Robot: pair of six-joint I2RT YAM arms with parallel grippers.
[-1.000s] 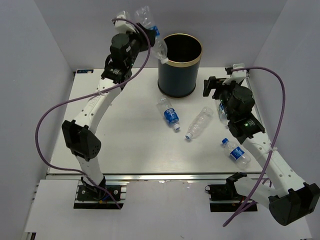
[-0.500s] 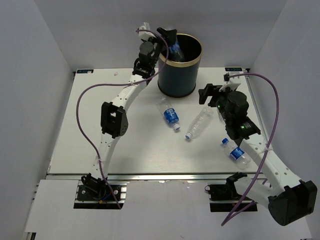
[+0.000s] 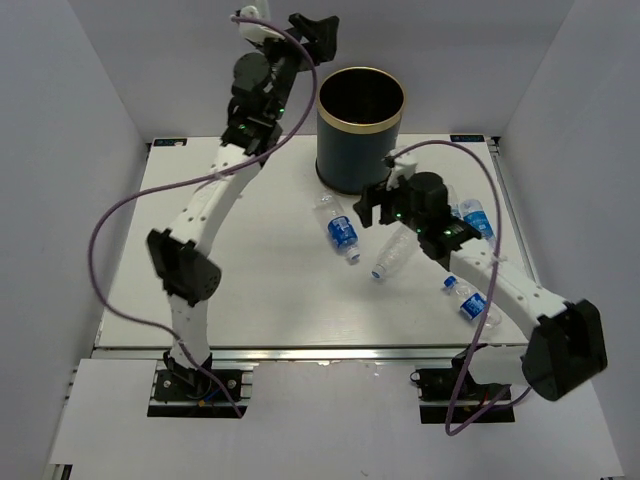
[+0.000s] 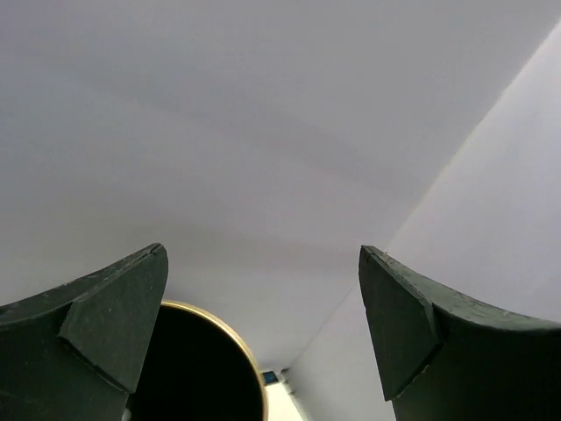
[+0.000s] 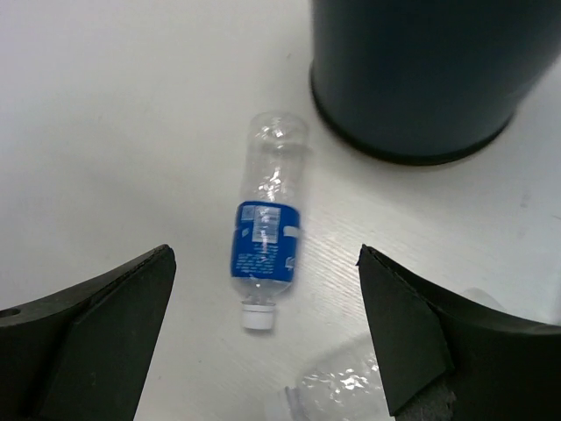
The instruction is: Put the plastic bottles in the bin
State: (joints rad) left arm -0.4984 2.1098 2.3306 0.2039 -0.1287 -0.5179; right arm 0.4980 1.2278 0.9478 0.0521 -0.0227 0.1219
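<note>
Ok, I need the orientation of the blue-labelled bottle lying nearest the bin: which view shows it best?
Right wrist: the bottle lies whole and large, framed between the open fingers, white cap nearest the camera, base toward the bin. Top external shows it small, beside the right gripper. Left wrist shows only the bin's rim, no bottle.

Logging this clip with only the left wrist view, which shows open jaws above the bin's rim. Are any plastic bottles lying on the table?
Observer: Yes, five: a blue-labelled bottle near the bin, a clear bottle beside it, plus three more bottles by the right arm.
Reviewer: What is that arm doing?
Observer: Its jaws are open and empty, pointed at the blue-labelled bottle.
Reviewer: How does that bottle lie?
Observer: On its side, white cap away from the bin.
</note>
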